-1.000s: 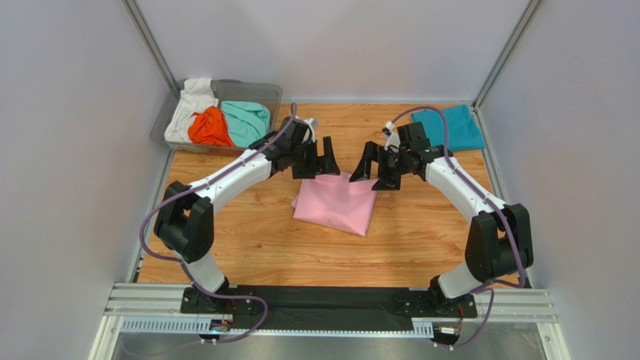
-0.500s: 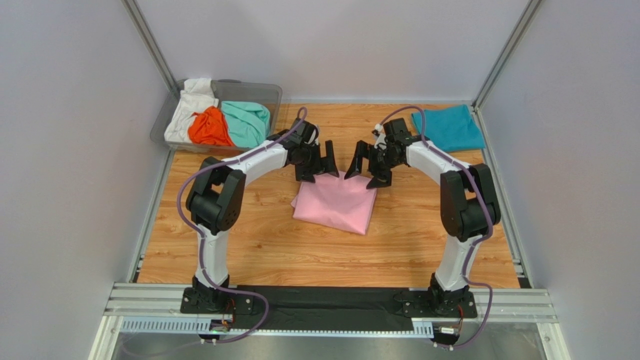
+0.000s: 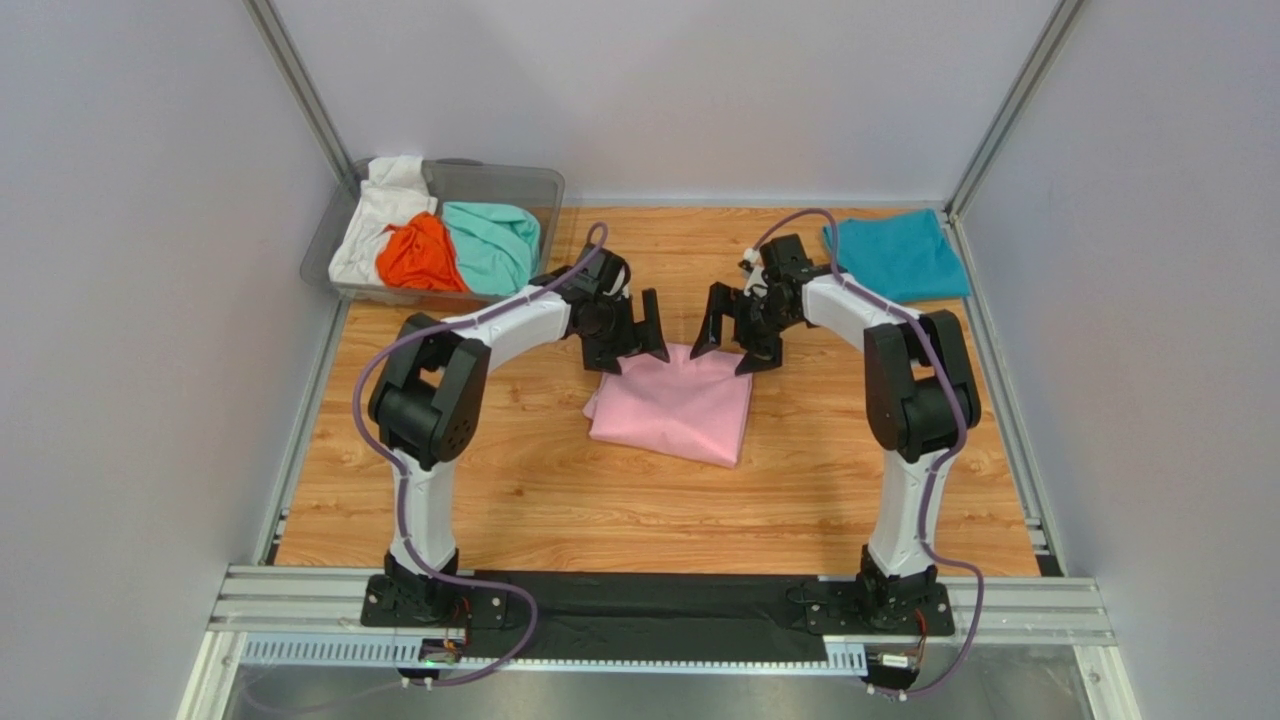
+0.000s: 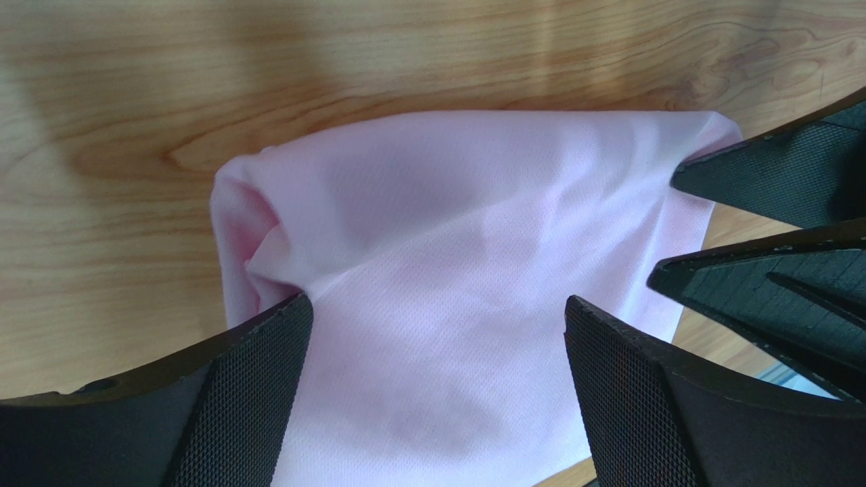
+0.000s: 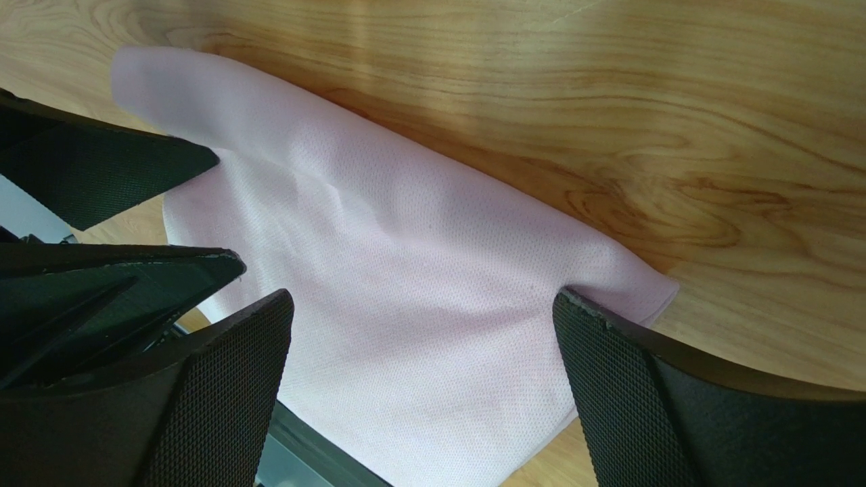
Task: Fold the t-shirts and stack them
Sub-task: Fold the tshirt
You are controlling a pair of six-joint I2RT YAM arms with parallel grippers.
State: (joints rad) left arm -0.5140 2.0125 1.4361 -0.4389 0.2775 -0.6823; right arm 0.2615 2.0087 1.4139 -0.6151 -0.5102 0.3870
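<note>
We have a folded light-pink cotton t-shirt [image 3: 672, 408] lying mid-table on the wood-grain tabletop [image 3: 526, 480]. Left gripper [image 3: 636, 338] sits over its far-left corner and right gripper [image 3: 733, 342] over its far-right corner, facing each other, near but apart. At the far-left corner of the table is a clear plastic bin [image 3: 544, 183]. Inside we see a white cotton tee [image 3: 368, 218] at left, an orange tee [image 3: 416, 255] in the middle on the near side, and a mint-green tee [image 3: 496, 243] at right. At the far-right corner a folded teal-blue tee [image 3: 897, 255] lies on the table, well apart from the pink one.
</note>
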